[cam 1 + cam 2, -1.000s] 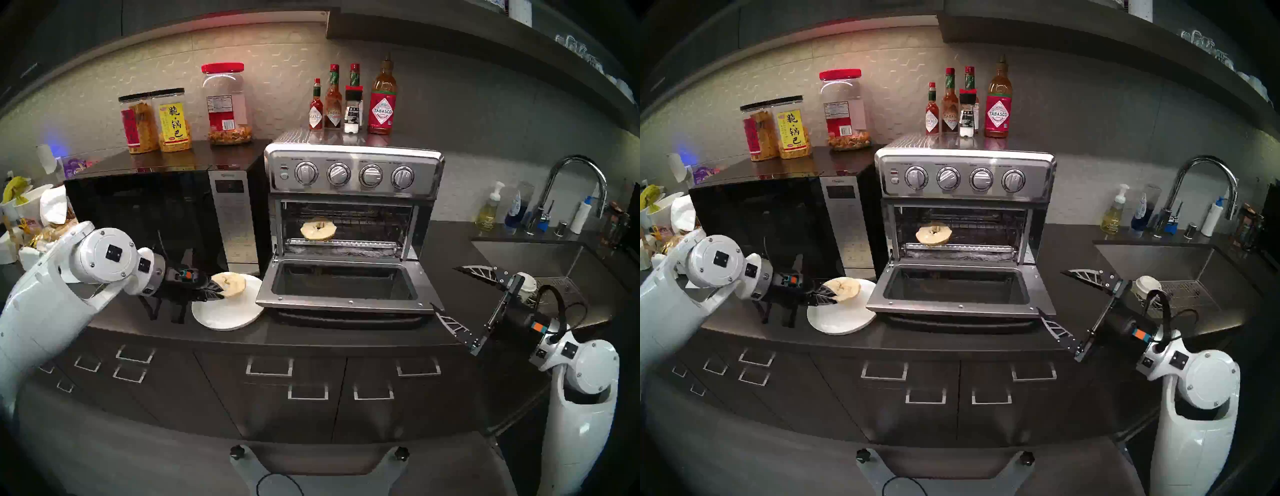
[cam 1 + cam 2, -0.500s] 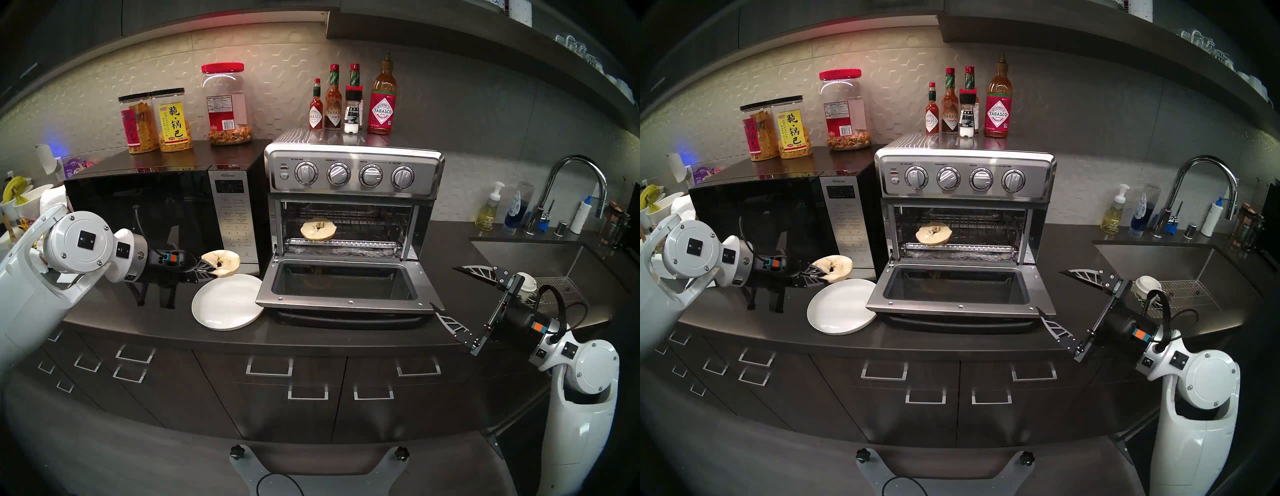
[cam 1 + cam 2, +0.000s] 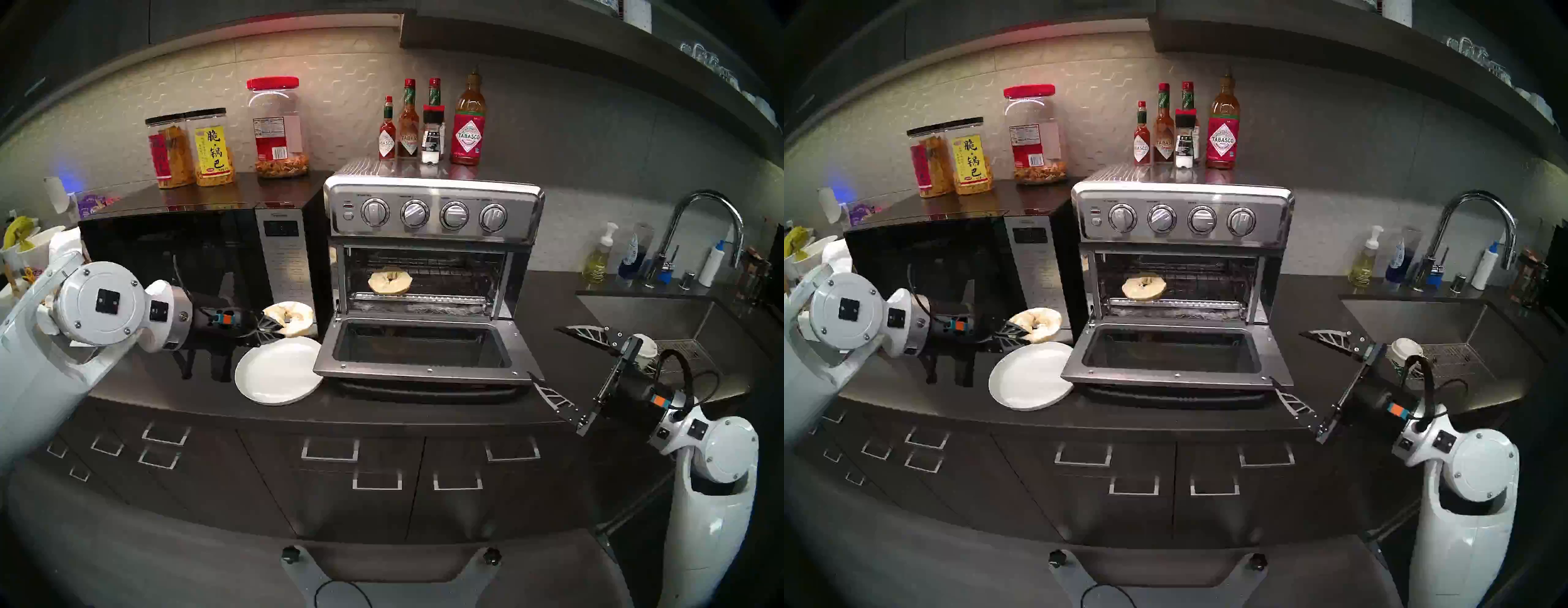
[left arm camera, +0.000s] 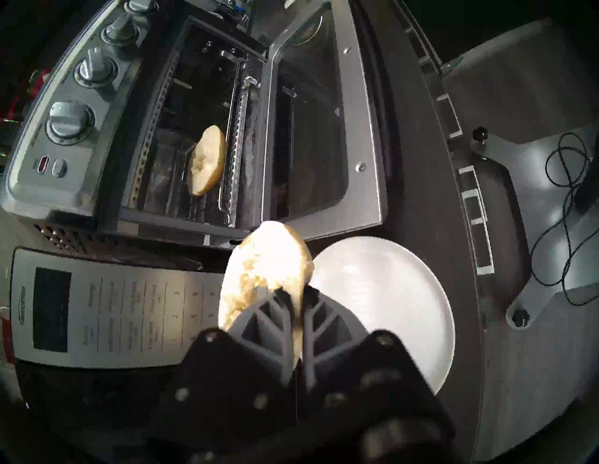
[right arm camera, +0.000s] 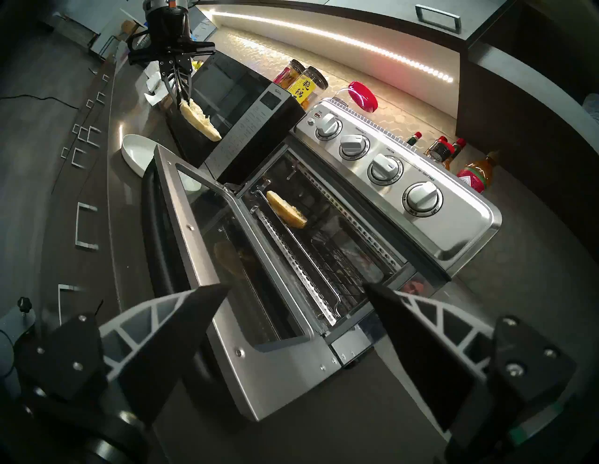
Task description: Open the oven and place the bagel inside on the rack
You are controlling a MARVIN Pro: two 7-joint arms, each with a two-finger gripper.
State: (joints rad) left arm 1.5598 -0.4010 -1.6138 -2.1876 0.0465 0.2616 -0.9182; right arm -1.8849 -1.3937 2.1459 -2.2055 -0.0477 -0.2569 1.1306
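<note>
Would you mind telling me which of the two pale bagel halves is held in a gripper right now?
The pale bagel half above the white plate, pinched by the left gripper; the other half lies free on the oven's wire rack.

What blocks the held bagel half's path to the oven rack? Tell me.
Nothing visible blocks it. The left gripper holds the bagel half above the plate, left of the oven; the door is down, and free rack lies beside the first half.

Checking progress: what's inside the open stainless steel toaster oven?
One pale bagel half lies on the wire rack inside the stainless steel toaster oven; a foil-lined tray sits below. The rear stays shadowed.
</note>
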